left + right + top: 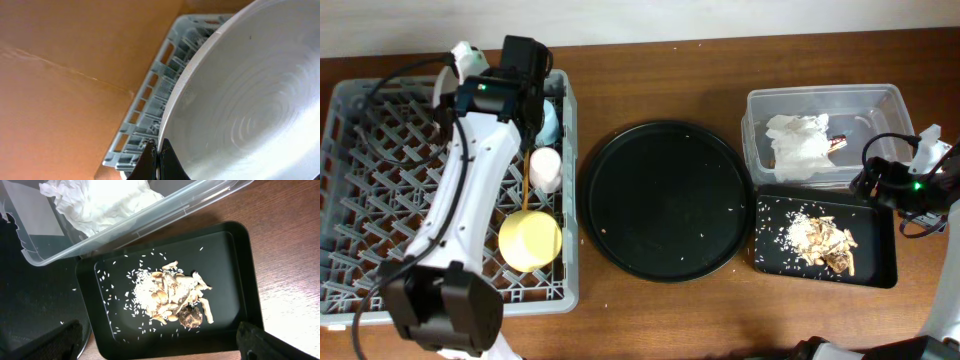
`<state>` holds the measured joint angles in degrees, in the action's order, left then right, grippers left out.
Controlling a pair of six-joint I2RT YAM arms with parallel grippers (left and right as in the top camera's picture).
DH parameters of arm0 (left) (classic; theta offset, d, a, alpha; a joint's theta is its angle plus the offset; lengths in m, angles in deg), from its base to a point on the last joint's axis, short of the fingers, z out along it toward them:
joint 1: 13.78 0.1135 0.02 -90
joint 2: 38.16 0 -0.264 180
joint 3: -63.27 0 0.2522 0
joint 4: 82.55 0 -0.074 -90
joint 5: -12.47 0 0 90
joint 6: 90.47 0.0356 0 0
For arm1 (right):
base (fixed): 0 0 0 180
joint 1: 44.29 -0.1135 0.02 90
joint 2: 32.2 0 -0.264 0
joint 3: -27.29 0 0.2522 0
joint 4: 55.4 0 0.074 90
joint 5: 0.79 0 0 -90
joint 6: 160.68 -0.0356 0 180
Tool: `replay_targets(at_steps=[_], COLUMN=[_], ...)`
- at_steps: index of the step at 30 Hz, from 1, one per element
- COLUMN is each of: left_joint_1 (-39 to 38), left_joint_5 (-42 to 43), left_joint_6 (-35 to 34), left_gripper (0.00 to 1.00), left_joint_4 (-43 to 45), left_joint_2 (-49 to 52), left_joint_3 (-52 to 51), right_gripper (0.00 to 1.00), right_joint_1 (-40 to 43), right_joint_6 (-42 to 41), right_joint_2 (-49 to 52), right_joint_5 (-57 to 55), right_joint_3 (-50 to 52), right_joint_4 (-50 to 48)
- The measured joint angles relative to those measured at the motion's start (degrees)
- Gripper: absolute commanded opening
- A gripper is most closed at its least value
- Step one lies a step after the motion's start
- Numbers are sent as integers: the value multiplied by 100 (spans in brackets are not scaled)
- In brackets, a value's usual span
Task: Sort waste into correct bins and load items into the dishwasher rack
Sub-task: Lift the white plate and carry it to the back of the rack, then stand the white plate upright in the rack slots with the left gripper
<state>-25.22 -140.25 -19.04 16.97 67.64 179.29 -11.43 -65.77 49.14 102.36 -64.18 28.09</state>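
Rack left, round tray centre, tub behind shallow tray

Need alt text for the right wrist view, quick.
A shallow black tray on a wooden table holds a pile of brown food scraps and white crumbs. At upper left sits a clear tub with a crumpled napkin; the right arm's fingers are spread wide at the bottom corners.
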Motion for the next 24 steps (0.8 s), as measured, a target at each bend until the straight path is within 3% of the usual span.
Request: replay_targets(at_steps=[14,18,20,22,23,24], left_joint_1=[188,291,289,291,291,291], left_joint_5=[-245,24,326,564,660,756], left_joint_6=[-299,-291,-291,-295,-273,-280], left_gripper=[0,0,9,24,60,74], left_joint_4=[173,146,186,282,308,337], left_joint_2=[619,708,721,721,721,721], left_joint_3=[-42,-48,-48,-48,-48,-50], right_gripper=[99,99,99,99,99,99], right_joint_1=[0,0,0,0,0,0], right_joint_6=[0,2,4,0,4,2], right_joint_2=[0,0,0,0,0,0], right_joint_5=[0,0,0,0,0,0], right_joint_3=[0,0,0,0,0,0], right_joint_4=[0,0,0,0,0,-2])
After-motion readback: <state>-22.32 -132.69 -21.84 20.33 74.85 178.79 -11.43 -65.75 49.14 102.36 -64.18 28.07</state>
